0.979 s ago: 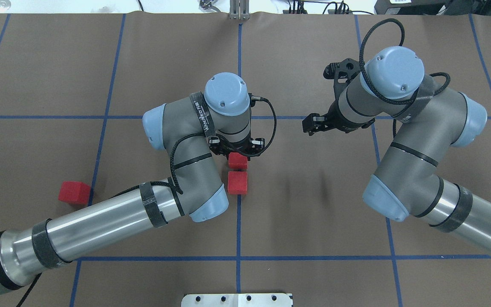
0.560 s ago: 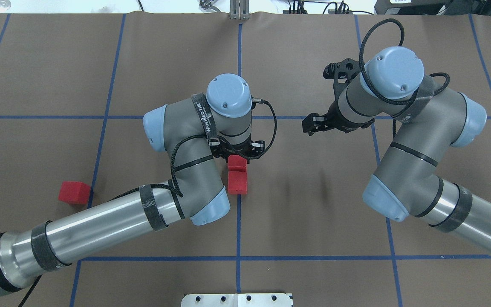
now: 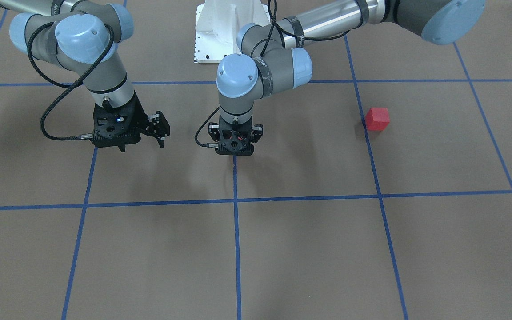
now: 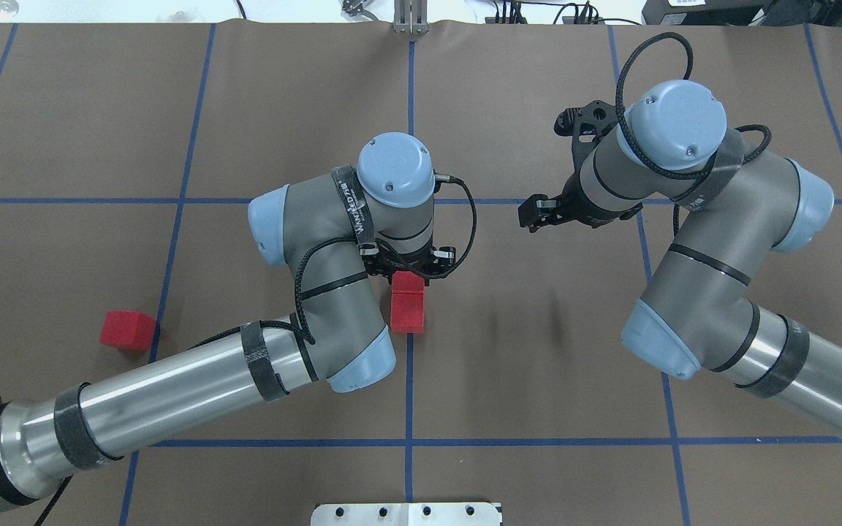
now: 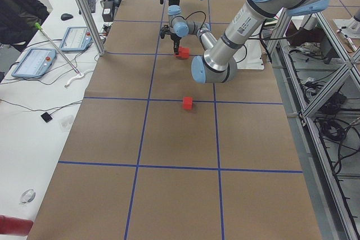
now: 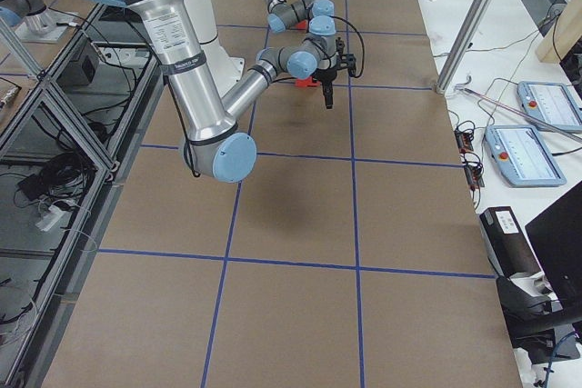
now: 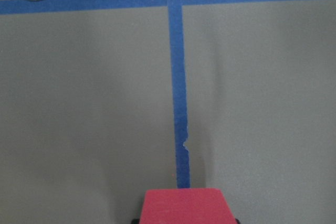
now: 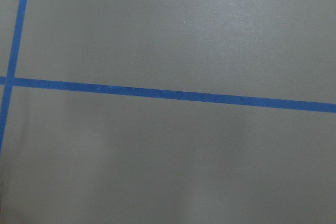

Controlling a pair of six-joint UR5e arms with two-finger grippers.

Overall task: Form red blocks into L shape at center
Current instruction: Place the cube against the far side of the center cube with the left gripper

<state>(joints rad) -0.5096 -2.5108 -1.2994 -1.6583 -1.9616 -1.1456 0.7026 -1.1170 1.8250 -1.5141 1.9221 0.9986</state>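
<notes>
Two red blocks touch end to end on the blue tape line at the center [image 4: 435, 292]. The far block [image 4: 408, 281] sits between the fingers of my left gripper [image 4: 408, 272], which is shut on it. The left wrist view shows this block [image 7: 184, 205] at the bottom edge. The near block [image 4: 407, 313] lies free on the table. A third red block [image 4: 127, 329] lies apart at the left; in the front view this third red block [image 3: 377, 118] is on the right. My right gripper [image 4: 531, 212] hangs open and empty above the table, right of center.
The white robot base plate [image 4: 406, 513] sits at the near table edge. Blue tape grid lines [image 4: 408, 380] cross the brown tabletop. Side benches hold teach pendants [image 5: 34, 63] beyond the table's far edge, beside an aluminium post [image 6: 473, 20].
My left gripper carried its red block toward the robot, closing the gap until the block touches the other red block. The right arm and the third block have not moved.
</notes>
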